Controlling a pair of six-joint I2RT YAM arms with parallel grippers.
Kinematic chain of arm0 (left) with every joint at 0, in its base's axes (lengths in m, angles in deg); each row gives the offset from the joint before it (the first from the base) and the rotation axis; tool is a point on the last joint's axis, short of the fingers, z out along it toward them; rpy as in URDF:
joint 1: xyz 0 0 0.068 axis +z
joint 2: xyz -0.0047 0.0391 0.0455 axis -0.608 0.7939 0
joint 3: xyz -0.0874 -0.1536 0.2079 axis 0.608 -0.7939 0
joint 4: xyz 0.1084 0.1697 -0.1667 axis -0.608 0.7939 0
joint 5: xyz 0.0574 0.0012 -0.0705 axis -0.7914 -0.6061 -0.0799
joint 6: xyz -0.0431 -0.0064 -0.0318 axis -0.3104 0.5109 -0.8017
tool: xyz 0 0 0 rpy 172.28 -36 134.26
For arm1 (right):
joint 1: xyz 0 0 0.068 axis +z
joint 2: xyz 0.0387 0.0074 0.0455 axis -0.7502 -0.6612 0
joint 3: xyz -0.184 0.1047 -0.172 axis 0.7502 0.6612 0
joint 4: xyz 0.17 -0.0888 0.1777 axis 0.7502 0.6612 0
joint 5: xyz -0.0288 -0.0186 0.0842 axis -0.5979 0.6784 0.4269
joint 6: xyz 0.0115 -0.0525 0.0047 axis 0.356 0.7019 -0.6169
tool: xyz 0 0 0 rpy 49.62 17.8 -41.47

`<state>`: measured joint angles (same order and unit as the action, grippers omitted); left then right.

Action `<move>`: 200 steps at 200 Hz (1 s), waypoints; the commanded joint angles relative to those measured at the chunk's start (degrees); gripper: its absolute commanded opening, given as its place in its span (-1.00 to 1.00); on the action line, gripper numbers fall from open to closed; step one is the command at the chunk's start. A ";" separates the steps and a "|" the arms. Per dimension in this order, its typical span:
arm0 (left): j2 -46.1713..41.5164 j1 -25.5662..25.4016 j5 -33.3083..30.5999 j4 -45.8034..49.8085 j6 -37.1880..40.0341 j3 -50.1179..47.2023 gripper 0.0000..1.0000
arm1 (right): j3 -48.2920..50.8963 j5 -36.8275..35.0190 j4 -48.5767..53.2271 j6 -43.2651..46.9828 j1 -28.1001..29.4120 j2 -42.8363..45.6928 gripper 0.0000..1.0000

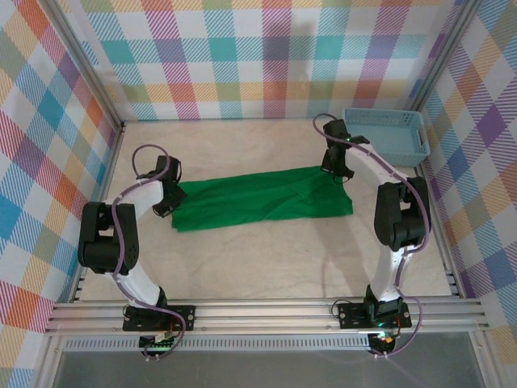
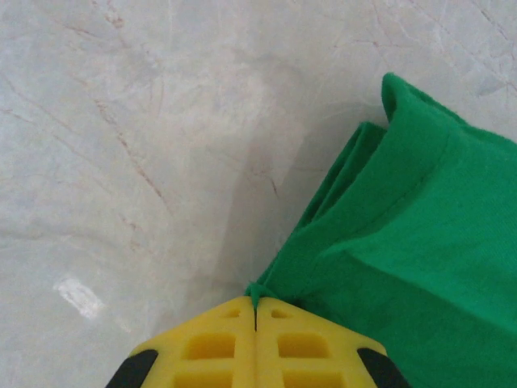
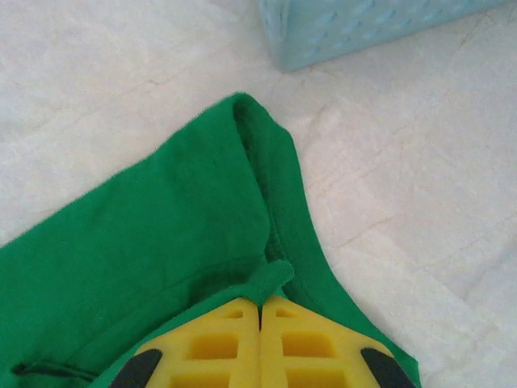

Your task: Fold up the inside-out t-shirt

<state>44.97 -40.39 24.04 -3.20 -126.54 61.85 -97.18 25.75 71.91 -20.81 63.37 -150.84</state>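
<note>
Lying as a long folded band across the middle of the table [image 1: 266, 267], the green t-shirt [image 1: 266, 198] has the left gripper [image 1: 166, 206] at its left end and the right gripper [image 1: 340, 171] at its far right corner, near a light blue basket [image 1: 386, 133]. Left wrist view: yellow fingers [image 2: 212, 347] pressed together, pinching a small tip of the shirt's edge, with layered cloth spreading right. Right wrist view: yellow fingers [image 3: 216, 346] closed on a small fold of the shirt, the basket beyond it.
</note>
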 commanded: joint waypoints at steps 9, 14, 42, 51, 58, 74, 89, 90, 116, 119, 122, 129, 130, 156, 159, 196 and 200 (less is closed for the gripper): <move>2.54 0.91 1.49 -0.82 2.17 3.57 -0.99 | -3.65 -1.44 -0.51 0.46 -0.28 -2.87 -1.00; 2.93 0.87 1.62 -0.65 2.32 3.94 -0.96 | -3.79 -1.44 -0.50 0.48 -0.26 -3.21 -1.00; 4.68 1.00 1.70 1.68 2.77 6.53 -0.63 | -4.64 -1.66 -0.19 0.98 -0.27 -4.61 -0.65; 4.96 1.06 1.58 2.98 3.21 7.69 -0.53 | -5.00 -2.11 0.52 1.01 -0.26 -4.55 -0.47; 4.76 1.07 1.27 4.24 3.44 8.57 -0.44 | -4.94 -2.31 0.84 1.26 -0.32 -4.16 -0.32; 2.69 1.05 -0.70 6.80 4.16 9.80 -0.21 | -4.46 -2.47 1.96 2.19 -0.35 -2.00 -0.10; -1.39 1.07 -1.74 7.99 4.87 9.32 0.00 | -1.73 -2.67 1.62 3.26 -0.36 1.76 0.11; -1.68 1.04 -1.82 8.07 4.87 9.26 0.02 | -1.44 -2.63 1.44 3.32 -0.36 2.09 0.11; -9.26 -0.49 -1.61 7.17 5.27 5.33 0.20 | 6.77 1.06 -2.52 5.12 -0.50 8.61 0.51; -9.81 -0.76 -1.23 6.90 5.24 4.88 0.21 | 7.33 2.04 -2.97 5.35 -0.63 8.91 0.55; -10.19 -0.99 -0.60 6.52 5.35 4.44 0.22 | 8.11 3.00 -3.48 5.62 -0.69 9.20 0.59; -10.90 -1.83 0.80 5.18 5.89 3.46 0.24 | 9.58 4.89 -4.33 5.98 -0.95 9.33 0.67; -10.92 -1.95 1.12 5.00 5.96 3.39 0.24 | 9.71 5.11 -4.34 5.96 -1.00 9.35 0.68; -8.89 -4.87 6.85 -0.12 8.25 2.45 0.31 | 11.68 10.42 -5.61 6.87 -2.38 6.86 0.86; -8.21 -5.00 7.83 -0.43 8.40 2.70 0.31 | 11.68 10.83 -5.67 6.95 -2.58 6.50 0.88; 1.76 -4.82 12.35 -2.29 10.25 5.99 0.33 | 9.87 13.38 -3.92 8.21 -4.19 2.08 1.00; 2.60 -4.69 11.96 -2.30 10.20 6.30 0.34 | 9.47 13.36 -3.63 8.21 -4.30 1.60 0.99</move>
<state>42.85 -45.46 32.98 -4.13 -118.56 66.22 -86.47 35.79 67.58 -14.24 60.07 -146.77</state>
